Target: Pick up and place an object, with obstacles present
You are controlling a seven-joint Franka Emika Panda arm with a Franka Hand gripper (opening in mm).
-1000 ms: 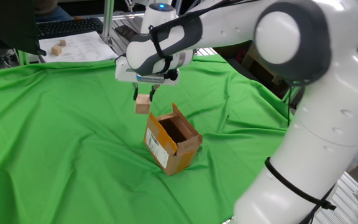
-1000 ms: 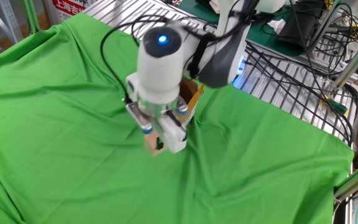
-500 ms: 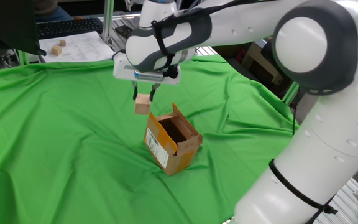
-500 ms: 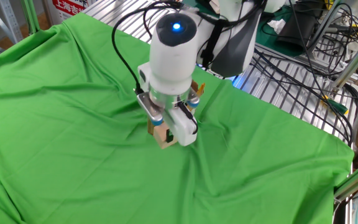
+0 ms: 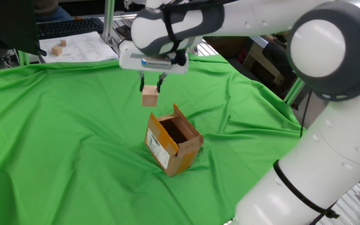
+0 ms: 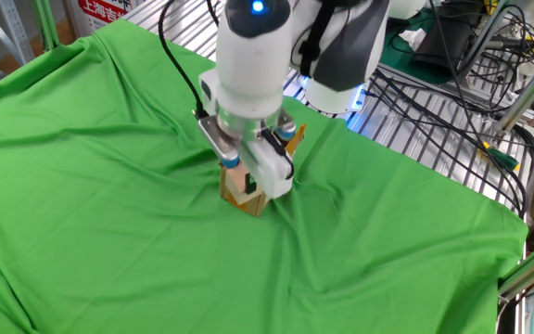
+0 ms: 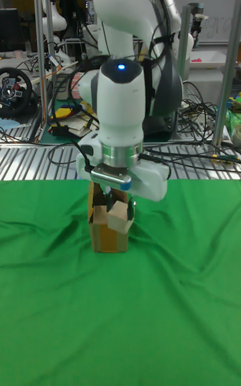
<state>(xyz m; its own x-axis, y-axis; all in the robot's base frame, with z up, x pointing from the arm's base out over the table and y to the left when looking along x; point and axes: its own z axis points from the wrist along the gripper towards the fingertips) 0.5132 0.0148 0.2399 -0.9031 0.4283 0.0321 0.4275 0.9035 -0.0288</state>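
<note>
Since the earlier frames the arm has lifted a little and drifted toward the box, the cube riding along with it.

Pinched between the closed fingers of the gripper [image 5: 151, 85], the small tan wooden cube [image 5: 150, 97] hangs in the air, its lower part sticking out below the fingertips. Below the fingers and a little to one side stands the brown cardboard box [image 5: 173, 142] on the green cloth [image 5: 55, 137], flaps raised, dark inside, white label on its side; cube and box are apart, with cloth showing between them in one fixed view. From the tall fixed view the cube [image 7: 118, 216] sits in front of the box [image 7: 107, 236], overlapping its upper edge. Well behind the fingers, a keyboard [image 5: 67, 27] lies beyond the cloth.
</note>
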